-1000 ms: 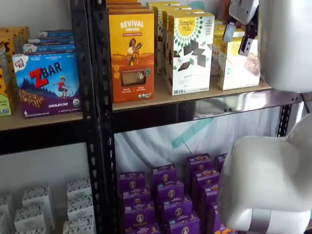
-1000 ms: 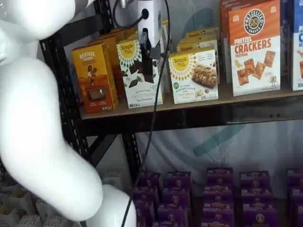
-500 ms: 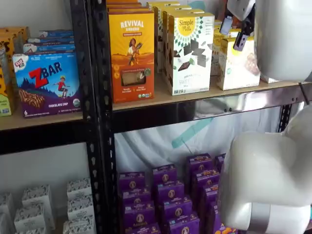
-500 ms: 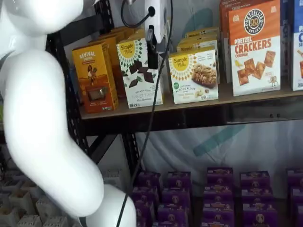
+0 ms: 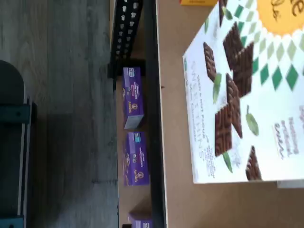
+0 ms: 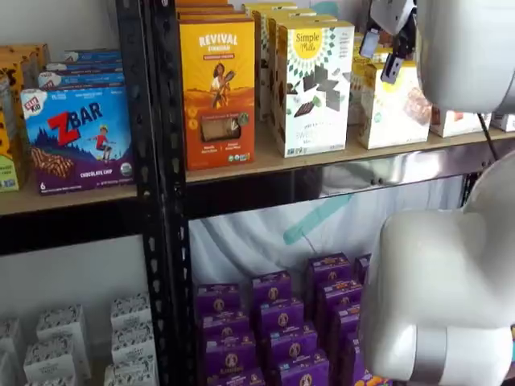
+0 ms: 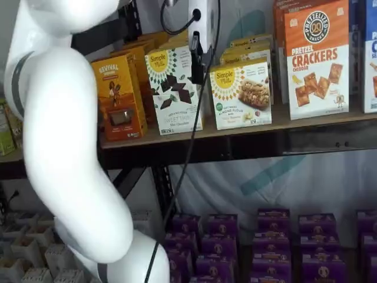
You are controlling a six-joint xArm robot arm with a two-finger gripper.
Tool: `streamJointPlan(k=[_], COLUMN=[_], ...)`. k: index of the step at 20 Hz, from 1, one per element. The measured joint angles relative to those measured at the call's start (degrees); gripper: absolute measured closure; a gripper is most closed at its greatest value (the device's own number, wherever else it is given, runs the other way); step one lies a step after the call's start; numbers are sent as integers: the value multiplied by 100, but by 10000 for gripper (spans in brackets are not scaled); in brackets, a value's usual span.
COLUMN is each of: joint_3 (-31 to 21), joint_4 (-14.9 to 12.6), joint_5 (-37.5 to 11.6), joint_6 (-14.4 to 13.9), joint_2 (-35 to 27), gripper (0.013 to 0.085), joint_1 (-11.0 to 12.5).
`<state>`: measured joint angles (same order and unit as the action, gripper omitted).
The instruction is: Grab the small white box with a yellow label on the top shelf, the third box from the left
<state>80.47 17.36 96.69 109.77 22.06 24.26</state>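
The small white box with a yellow logo stands on the top shelf, between a taller white carton with dark chocolate shapes and an orange-and-white cracker carton. It also shows in a shelf view. My gripper hangs in front of the shelf, between the taller carton and the small box, touching neither. In a shelf view its two fingers show a gap and hold nothing. The wrist view shows the taller carton on the tan board; the small box is out of that view.
An orange Revival carton stands at the shelf's left end. A blue ZBar box sits on the neighbouring shelf. Purple boxes fill the level below. A black upright divides the bays. The white arm and a cable hang in front.
The gripper has shifted along the shelf front from the taller carton toward the small white box. The arm's big links moved with it. No box has moved.
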Motion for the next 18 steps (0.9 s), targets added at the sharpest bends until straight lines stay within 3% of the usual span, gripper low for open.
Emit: streamJointPlan(k=[9,18], joint_3=[455,1035], joint_4=[109,-480], joint_5=[91,228], joint_6=[5,40], joint_2=[-461,-1067], gripper=[130,130], joint_1=[45,-92])
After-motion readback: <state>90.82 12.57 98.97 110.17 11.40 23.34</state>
